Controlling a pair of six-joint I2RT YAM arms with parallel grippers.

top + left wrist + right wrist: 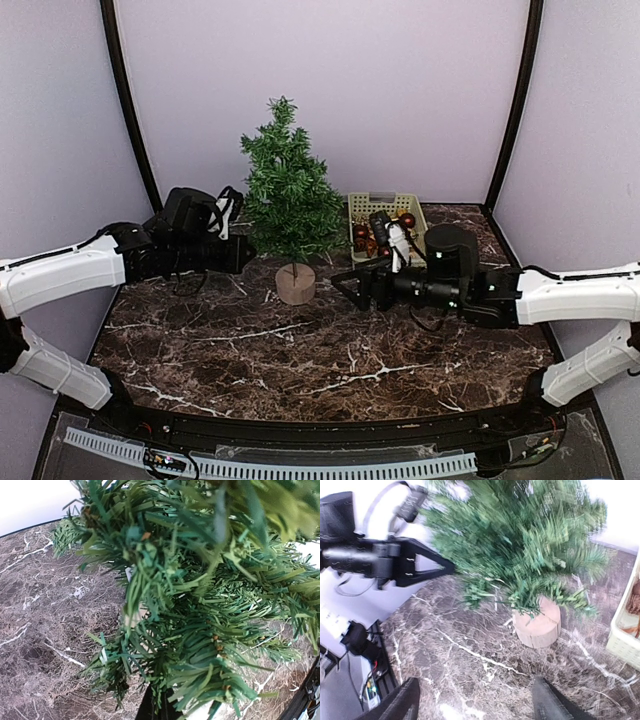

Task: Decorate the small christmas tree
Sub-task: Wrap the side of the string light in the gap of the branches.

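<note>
1. Desk point(300, 370): dark brown marble-patterned top with white veining. It carries every item below.

2. Arms: the white-and-black left arm point(60, 275) reaches in from the left. The matching right arm point(580, 295) reaches in from the right. Both are held well above the desk and aim at the tree.

3. The small christmas tree point(290, 200), dark green and bristly, stands at the centre rear of the desk. Its long axis is vertical and its tip points straight up. The thin trunk sits in a round tan stump base point(295, 285), which rests flat on the desk.

4. Pale yellow slotted plastic basket point(385, 203): just right of the tree, at the rear of the desk.

5. The left fingers point(235, 255) are closed together, with their tips at the tree's lower left foliage. Whether a branch is pinched cannot be told.

6. The right fingers point(402, 702) stand wide apart with nothing between them. They are well above the base, on its right, without touching it.

7. Red and brown ball ornaments point(407, 220): inside the basket.
</note>
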